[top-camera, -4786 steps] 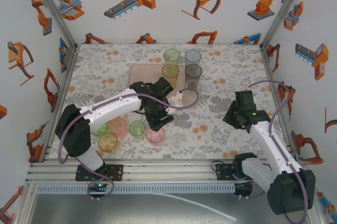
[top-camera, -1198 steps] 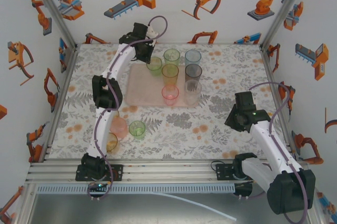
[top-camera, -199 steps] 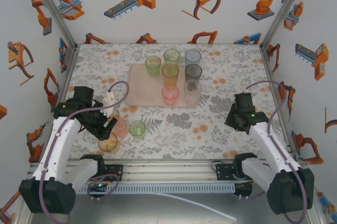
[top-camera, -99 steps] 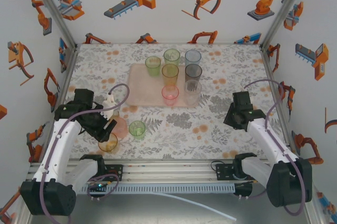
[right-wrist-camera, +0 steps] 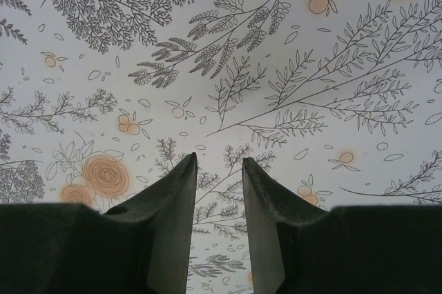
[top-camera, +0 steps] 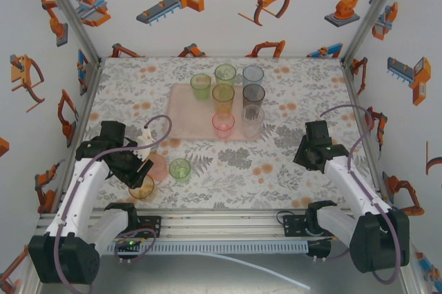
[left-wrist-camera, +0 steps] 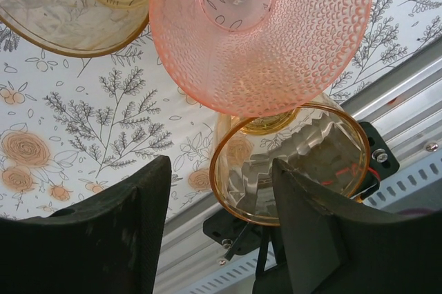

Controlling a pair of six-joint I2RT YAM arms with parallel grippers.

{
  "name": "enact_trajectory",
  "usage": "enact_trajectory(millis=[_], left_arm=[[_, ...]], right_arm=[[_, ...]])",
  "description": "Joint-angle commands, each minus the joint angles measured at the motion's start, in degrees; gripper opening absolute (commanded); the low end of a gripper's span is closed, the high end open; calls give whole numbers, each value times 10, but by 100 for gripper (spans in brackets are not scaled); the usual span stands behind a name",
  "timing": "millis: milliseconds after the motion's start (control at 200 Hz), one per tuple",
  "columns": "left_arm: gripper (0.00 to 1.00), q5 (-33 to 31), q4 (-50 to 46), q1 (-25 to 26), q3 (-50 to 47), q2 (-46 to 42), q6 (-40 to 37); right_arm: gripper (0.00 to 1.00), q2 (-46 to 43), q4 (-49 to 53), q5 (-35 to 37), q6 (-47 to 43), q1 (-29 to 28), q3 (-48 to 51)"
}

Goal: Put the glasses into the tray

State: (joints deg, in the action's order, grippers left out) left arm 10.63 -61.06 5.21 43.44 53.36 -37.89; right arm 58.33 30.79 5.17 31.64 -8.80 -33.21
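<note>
Seven glasses stand on the pink tray [top-camera: 188, 111], well ahead of the left gripper [left-wrist-camera: 219, 170]. Twenty-four seconds ago only five stood there; the pink glass [top-camera: 223, 125] and the green glass [top-camera: 201, 86] are the new ones. Six seconds ago the left arm reached to the far side of the tray, and now it is back over the glasses that remain on the table [top-camera: 290, 170]. Its jaws are about half open. One side of the rim of the orange glass [left-wrist-camera: 248, 170] lies between them, with one finger outside the glass and the other over its mouth; I cannot tell if they touch it. Just beyond the jaws stands a second pink glass [left-wrist-camera: 262, 38], and beyond it to the left an amber glass [left-wrist-camera: 62, 4]. The right gripper [right-wrist-camera: 219, 163] stays where it was, with its jaws at a narrow gap, holding nothing.
</note>
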Motion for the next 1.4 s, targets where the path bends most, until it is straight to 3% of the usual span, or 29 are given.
enact_trajectory(millis=[0, 851, 1397], left_arm=[[56, -3, 3, -4, -10, -7, -9], [40, -15, 8, -4, -32, -41, 14], [37, -21, 16, -4, -43, -48, 17]], right_arm=[[35, -6, -9, 3, 0, 3, 4], [35, -17, -21, -1, 7, 3, 26], [35, -19, -26, -5, 8, 3, 32]])
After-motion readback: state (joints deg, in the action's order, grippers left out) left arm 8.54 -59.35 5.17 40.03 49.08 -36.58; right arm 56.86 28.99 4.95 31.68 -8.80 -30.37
